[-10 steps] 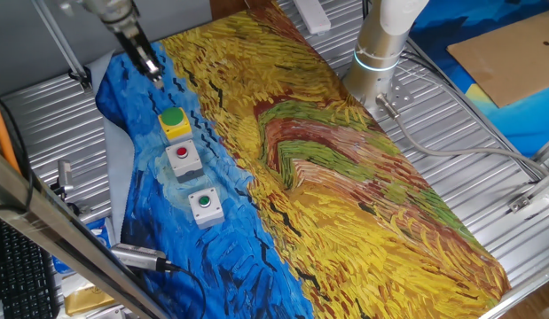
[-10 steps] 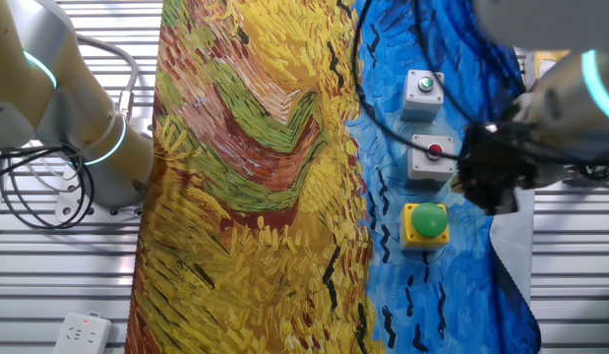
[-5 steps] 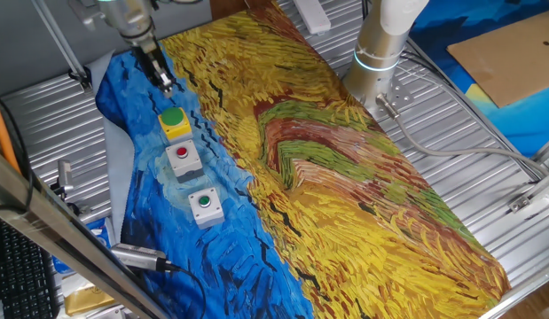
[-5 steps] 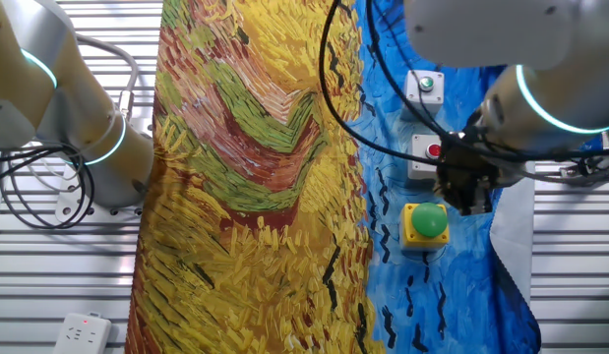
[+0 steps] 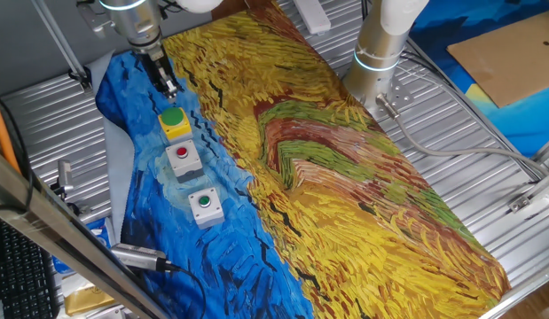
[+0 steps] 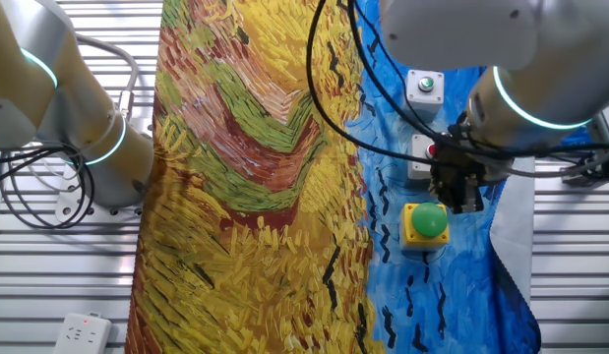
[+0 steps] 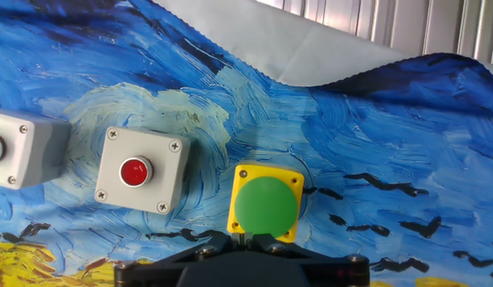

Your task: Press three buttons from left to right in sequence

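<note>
- Yellow box w/ big green cap (image 5: 174, 122) sits on the blue part of the painted cloth (image 5: 327, 168), near the table's long edge on the side of the black keyboard; seen also in other fixed view (image 6: 425, 222) & hand view (image 7: 265, 204).
- Grey-white box w/ red button (image 5: 183, 157) next in the row, just beside the yellow one, a small gap between them.
- Grey-white box w/ small green button (image 5: 204, 205) is third in the row, closest to the near corner of the cloth in one fixed view; in hand view only its edge shows at the left.
- Gripper (image 5: 168, 83) hangs high above the yellow box; not touching the cap.
- Fingers: together.
- Cloth: swirly yellow, green & brown field, blue band along one long side, covers most of the tabletop; wrinkled, w/ a raised fold at the blue edge.
- Around the cloth: ribbed metal tabletop (image 5: 469, 168), arm base (image 5: 380, 53) w/ glowing cyan ring, grey cables, cardboard sheet (image 5: 509, 53) at the far corner.
</note>
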{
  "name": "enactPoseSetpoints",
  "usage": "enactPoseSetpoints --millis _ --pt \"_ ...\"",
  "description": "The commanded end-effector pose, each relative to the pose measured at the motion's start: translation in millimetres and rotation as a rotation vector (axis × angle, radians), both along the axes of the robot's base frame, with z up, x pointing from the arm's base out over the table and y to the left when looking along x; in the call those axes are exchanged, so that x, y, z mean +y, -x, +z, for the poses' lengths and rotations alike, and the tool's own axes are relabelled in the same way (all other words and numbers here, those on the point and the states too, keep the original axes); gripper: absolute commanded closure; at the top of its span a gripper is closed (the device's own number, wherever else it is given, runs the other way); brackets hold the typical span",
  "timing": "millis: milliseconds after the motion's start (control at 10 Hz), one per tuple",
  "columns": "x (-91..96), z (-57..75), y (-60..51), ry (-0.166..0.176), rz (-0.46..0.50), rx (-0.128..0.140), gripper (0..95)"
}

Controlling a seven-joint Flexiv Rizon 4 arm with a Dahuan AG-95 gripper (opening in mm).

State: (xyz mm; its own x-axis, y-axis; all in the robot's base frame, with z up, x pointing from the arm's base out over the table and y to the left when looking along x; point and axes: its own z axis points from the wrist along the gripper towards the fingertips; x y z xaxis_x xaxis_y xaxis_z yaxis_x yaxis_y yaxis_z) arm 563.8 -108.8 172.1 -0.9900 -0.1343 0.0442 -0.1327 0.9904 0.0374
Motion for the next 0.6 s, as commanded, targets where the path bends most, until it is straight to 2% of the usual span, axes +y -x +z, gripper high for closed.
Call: enactPoseSetpoints --millis 100,400,500,600 --pt "-0.3 0.0 0.4 0.0 0.0 -0.001 95.0" --pt "-0.3 0.0 0.4 0.0 0.0 0.0 95.0" --pt "-0.3 0.0 0.4 -0.007 0.014 -0.045 95.0" --pt "-0.3 0.0 0.4 -0.018 0.028 -0.034 95.0"
